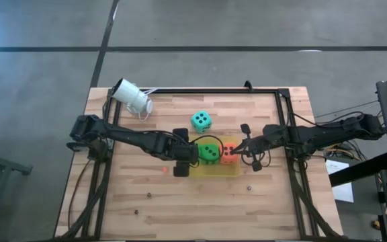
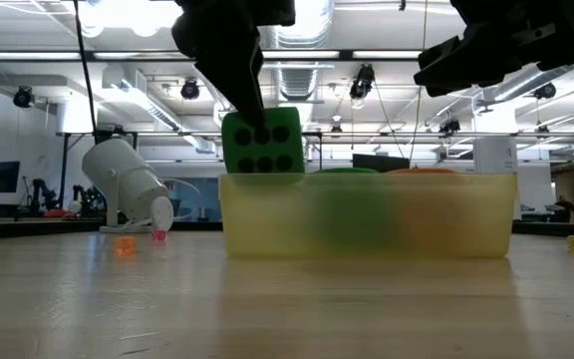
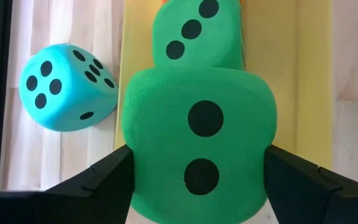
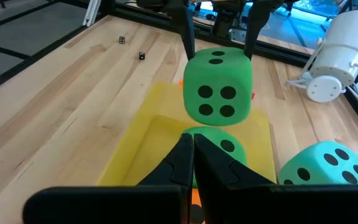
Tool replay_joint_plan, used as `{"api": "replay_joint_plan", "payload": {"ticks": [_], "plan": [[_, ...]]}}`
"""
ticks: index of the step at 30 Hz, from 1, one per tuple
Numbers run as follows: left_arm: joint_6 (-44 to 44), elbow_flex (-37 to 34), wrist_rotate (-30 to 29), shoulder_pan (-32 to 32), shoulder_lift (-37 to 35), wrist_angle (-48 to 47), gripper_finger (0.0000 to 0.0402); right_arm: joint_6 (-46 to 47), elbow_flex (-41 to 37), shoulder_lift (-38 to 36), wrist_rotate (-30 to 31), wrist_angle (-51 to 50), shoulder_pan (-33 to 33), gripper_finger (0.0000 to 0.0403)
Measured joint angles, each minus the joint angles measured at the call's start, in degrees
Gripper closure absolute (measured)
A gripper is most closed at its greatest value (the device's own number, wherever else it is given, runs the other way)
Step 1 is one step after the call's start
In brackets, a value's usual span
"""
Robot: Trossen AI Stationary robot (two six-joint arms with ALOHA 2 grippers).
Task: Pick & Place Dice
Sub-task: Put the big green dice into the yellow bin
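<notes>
My left gripper [image 3: 197, 171] holds a bright green die [image 3: 197, 124] above the left end of a yellow tray [image 2: 267, 229]. The low view shows the die [image 2: 262, 143] just over the tray's rim. A second green die [image 1: 209, 152] and an orange-red die [image 1: 228, 153] lie inside the tray. A teal die [image 1: 201, 121] rests on the wood beyond the tray. My right gripper [image 4: 193, 143] is shut, holds nothing, and hangs over the tray's right end. My left gripper pinches the green die by two opposite side faces [image 3: 135, 168], one finger [image 3: 98, 180] on each. The fingers slant down onto it from above and from the table's left. The die hangs clear above the tray's left end, tilted a little.
A white cylinder-shaped camera [image 1: 132, 98] lies at the table's far left. Tiny dark cubes [image 1: 148, 195] and a small orange bit [image 1: 163, 169] sit on the near boards. A black frame [image 1: 284, 101] borders the table.
</notes>
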Motion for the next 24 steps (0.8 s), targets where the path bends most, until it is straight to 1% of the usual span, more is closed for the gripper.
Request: {"api": "replay_joint_plan", "payload": {"ticks": [4, 16, 24], "plan": [[0.2, 0.0, -0.9, 0.0, 0.0, -0.9, 0.0107, 0.0, 0.0, 0.0, 0.0, 0.0, 0.0, 0.0394], [0.2, 0.0, -1.0, 0.0, 0.0, -0.6, 0.0107, 0.0, 0.0, 0.0, 0.0, 0.0, 0.0, 0.0394], [1.5, 0.0, 0.5, 0.2, 3.0, 0.7, 0.0107, 0.0, 0.0, 0.0, 0.0, 0.4, 0.0, 0.0394]]}}
